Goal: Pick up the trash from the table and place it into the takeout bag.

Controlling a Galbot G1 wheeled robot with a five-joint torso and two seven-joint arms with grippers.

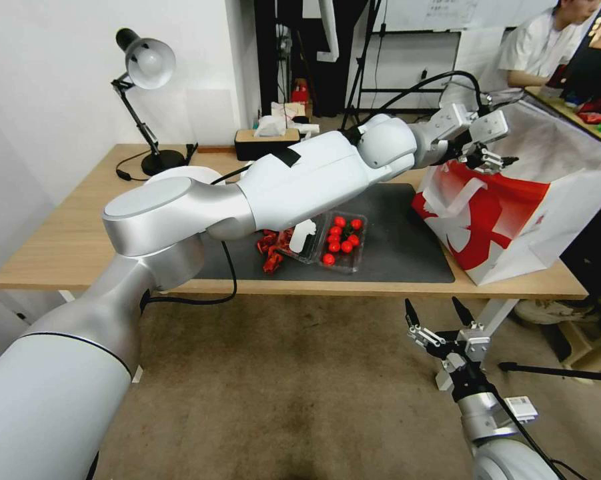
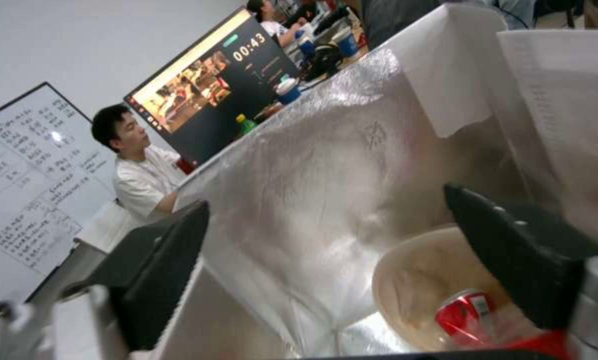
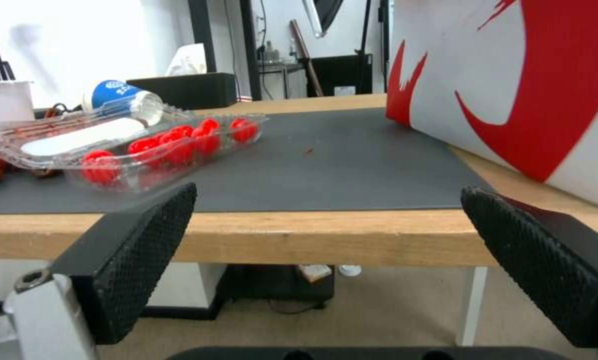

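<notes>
The right gripper (image 1: 440, 312) is nearest. It waits low in front of the table (image 1: 67, 247), just above the level of its edge, with its two black fingers (image 3: 139, 250) spread wide and nothing between them. Just past the edge lies a dark mat (image 1: 407, 247). On the mat sits a clear box (image 1: 343, 241) of small red fruit, with its lid open beside it. Some red crayfish shells lie next to the box on the robot's left. In the right wrist view a blue-and-white cup (image 3: 122, 100) lies on its side behind the box. On the robot's right, the big red-and-white bag (image 1: 507, 220) leans on the table, partly on the mat and partly off it, with its mouth open toward the top. The left arm (image 1: 300, 180) reaches across the table to the bag. The left gripper (image 1: 490, 157) hangs at the bag's mouth, with its fingers (image 2: 159, 265) wide apart and holding nothing. Inside the bag the walls are shiny silver. A brown bowl (image 2: 418, 280) rests at the bottom, and a crushed red can (image 2: 464, 315) lies in the bowl. Farther back on the table stand a black lamp (image 1: 143, 100) and a tissue box (image 1: 267, 141).
</notes>
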